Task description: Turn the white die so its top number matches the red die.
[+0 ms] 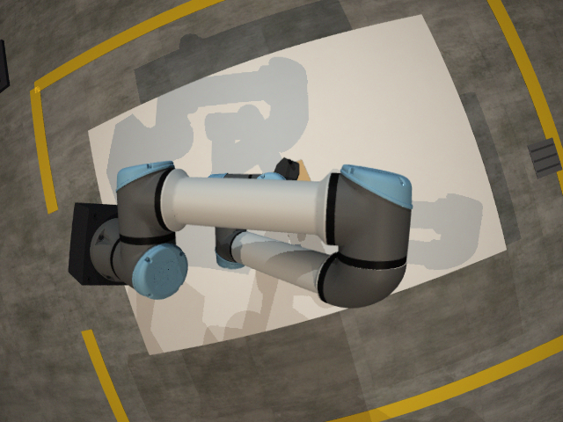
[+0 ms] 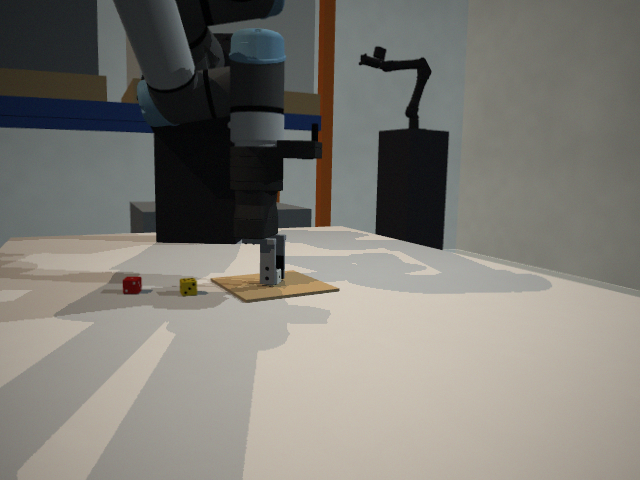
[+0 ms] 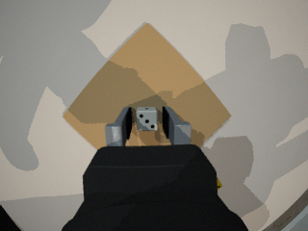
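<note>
The white die sits on the tan mat, with three pips on its top face in the wrist view. My gripper is open around it, one finger on each side, with a gap between the die and each finger in that view. The red die lies on the table at the left in the exterior view; its top number is too small to read. In the top view the arm hides the dice and most of the mat.
The yellow die lies on the table between the red die and the mat, partly hidden by the gripper body in the wrist view. The mat lies flat on the pale table. Arm shadows cross the table and mat.
</note>
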{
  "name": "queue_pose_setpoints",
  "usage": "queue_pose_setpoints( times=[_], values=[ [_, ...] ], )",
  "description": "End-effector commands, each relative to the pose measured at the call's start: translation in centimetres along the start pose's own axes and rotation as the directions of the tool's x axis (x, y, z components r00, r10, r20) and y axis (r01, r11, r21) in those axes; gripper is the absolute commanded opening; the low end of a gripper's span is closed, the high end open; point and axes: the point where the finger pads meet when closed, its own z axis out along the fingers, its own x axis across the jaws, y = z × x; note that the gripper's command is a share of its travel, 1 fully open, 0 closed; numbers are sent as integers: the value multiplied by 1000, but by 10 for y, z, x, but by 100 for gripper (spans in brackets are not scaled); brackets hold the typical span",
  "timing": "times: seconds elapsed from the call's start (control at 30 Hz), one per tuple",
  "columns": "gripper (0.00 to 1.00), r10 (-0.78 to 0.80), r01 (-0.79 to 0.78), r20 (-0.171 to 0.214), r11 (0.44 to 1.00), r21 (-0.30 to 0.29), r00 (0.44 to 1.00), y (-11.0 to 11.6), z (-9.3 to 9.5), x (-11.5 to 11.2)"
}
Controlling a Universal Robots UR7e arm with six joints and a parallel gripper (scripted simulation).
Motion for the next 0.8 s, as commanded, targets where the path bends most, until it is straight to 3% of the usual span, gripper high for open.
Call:
queue_pose_setpoints(
  times=[0.0, 0.77],
  values=[
    [70, 0, 0, -1, 1000, 1, 1000, 0, -3, 0],
    [70, 0, 0, -1, 1000, 1, 1000, 0, -78, 0]
  ],
)
